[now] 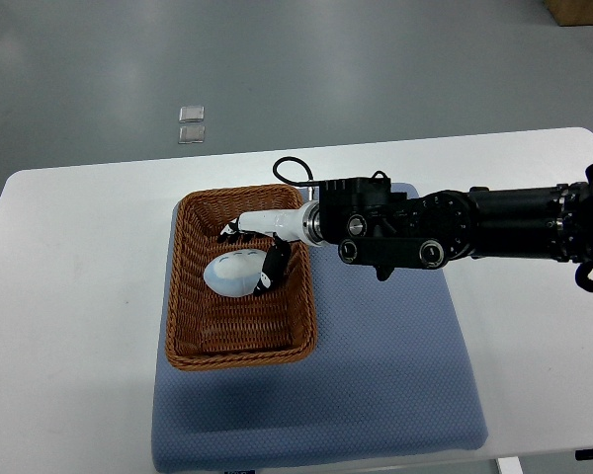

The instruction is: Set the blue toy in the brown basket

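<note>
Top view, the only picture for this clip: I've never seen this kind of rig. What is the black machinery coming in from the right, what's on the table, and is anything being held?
The camera looks steeply down from the robot's own side. The black machinery is the robot's right arm, entering from the picture's right edge and ending in the right hand, a white and black hand with fingers. It reaches over the brown basket, a woven tray standing on a blue mat on the white table. Inside the basket lies the blue toy, a pale rounded thing. The dark fingers curl against its right side, so the hand appears to grip it, with the toy low in the basket. The left arm does not show. Two small clear items lie on the grey floor beyond the table.
</note>
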Motion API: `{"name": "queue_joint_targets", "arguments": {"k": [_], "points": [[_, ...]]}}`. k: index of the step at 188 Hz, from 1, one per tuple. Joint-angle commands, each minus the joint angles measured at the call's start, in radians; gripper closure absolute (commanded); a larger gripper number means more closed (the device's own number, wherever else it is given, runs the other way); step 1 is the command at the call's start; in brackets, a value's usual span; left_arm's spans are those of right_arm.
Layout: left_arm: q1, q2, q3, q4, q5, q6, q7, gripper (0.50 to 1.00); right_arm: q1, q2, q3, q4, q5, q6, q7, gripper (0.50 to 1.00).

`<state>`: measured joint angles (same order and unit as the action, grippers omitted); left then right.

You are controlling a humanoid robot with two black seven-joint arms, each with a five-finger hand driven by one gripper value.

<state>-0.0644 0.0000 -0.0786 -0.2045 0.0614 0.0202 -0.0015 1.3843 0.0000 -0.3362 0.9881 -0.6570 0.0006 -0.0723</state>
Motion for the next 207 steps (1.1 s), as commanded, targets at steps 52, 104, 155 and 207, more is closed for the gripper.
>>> {"name": "queue_joint_targets", "arguments": {"k": [52, 104, 155, 207], "points": [[0.000, 0.000, -0.001, 0.000, 0.000, 0.000, 0.000, 0.500, 0.039, 0.000, 0.229, -0.008, 0.002, 0.033, 0.002, 0.597], [0.000, 0.000, -0.001, 0.000, 0.000, 0.000, 0.000, 0.500, -0.183, -0.172, 0.672, -0.025, 0.004, 0.041, 0.042, 0.597], [0.000, 0.000, 0.000, 0.000, 0.000, 0.000, 0.000, 0.500, -0.487, -0.184, 1.060, -0.063, 0.100, 0.050, 0.121, 0.595], [0.000, 0.000, 0.000, -0.009, 0.000, 0.000, 0.000, 0.500, -0.619, -0.153, 1.281, -0.138, 0.404, 0.050, 0.163, 0.597]]}}
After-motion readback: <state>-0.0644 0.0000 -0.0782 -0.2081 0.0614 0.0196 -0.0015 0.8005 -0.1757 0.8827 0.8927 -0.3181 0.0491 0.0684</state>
